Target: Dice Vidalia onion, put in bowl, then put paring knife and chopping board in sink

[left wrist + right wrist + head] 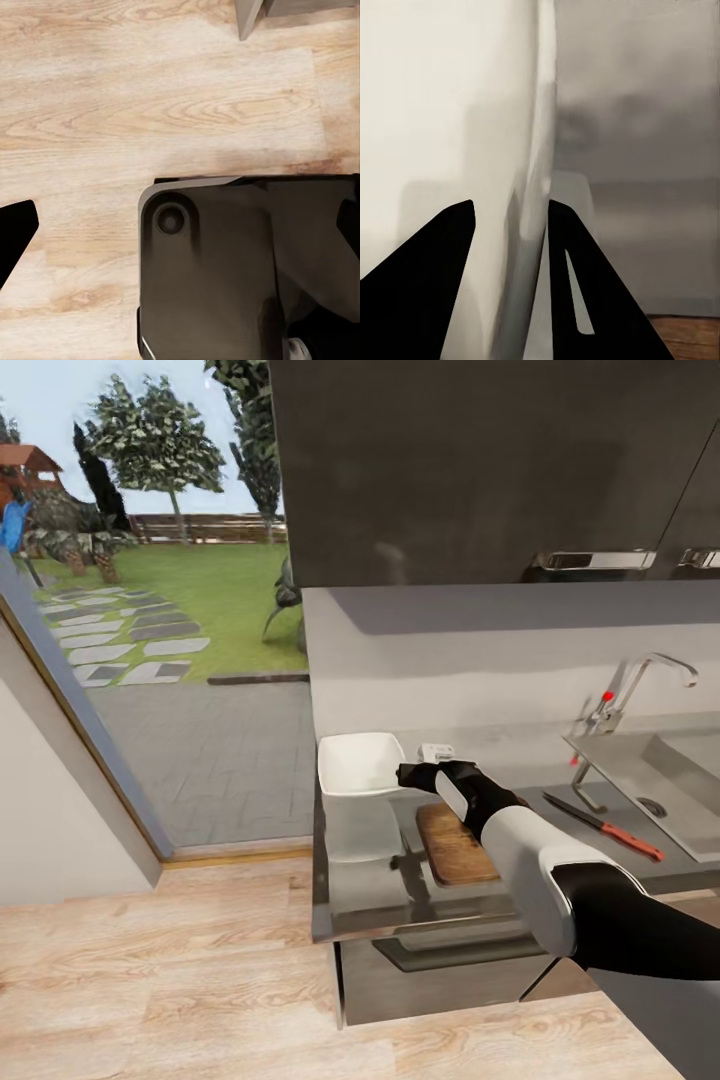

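Reaching over the kitchen counter [360, 900], right gripper [412, 774] at the right rim of the white bowl [358, 762]; jaws spread, one on each side of the rim in the right wrist view [536, 187], contact unclear. Chopping board [455, 845] just right of the bowl, under the forearm. Paring knife [605, 826] lying between board and sink [650, 760], near the faucet [640, 680]. Left wrist view: wooden floor [150, 97] and robot base [225, 262]; left jaws not judgeable.
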Controlling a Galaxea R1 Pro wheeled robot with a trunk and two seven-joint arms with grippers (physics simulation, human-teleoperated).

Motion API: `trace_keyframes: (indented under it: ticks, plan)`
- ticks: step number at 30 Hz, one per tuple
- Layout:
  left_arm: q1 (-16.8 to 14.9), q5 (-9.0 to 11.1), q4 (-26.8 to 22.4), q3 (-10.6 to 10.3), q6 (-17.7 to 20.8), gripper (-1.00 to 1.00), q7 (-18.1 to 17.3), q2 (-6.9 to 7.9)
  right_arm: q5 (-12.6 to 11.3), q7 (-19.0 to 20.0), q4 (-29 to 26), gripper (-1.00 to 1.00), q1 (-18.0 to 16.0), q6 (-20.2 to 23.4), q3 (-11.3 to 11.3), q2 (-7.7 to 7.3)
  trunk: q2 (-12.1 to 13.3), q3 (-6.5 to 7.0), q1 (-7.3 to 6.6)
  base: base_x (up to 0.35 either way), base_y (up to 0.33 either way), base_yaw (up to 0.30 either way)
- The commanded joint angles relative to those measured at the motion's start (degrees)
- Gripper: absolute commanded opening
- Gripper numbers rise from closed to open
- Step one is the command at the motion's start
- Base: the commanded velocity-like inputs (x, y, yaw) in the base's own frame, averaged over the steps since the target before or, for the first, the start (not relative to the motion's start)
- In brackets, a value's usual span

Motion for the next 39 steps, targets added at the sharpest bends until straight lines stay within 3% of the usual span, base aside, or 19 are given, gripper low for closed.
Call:
trace_keyframes:
  ticks: [1,15,39]
  plan:
    - [-0.01,0.52,-0.05,-0.37,-0.13,1.0,0.45,0.09,-0.67,-0.09,-0.09,-1.0,-0.03,0.32,0.02,0.0,-0.11,-0.1,0.04,0.007,-0.009,0.0]
    - [-0.01,0.52,-0.02,-0.37,-0.13,1.0,0.45,0.09,-0.65,-0.27,-0.09,-1.0,-0.03,0.48,0.04,0.09,-0.11,-0.18,0.04,0.001,-0.001,0.0]
    - [-0.08,0.52,0.07,-0.37,-0.13,1.0,0.44,0.09,-0.65,-0.3,-0.09,-1.0,-0.04,0.5,0.0,0.0,-0.11,-2.01,0.04,0.012,-0.007,0.0]
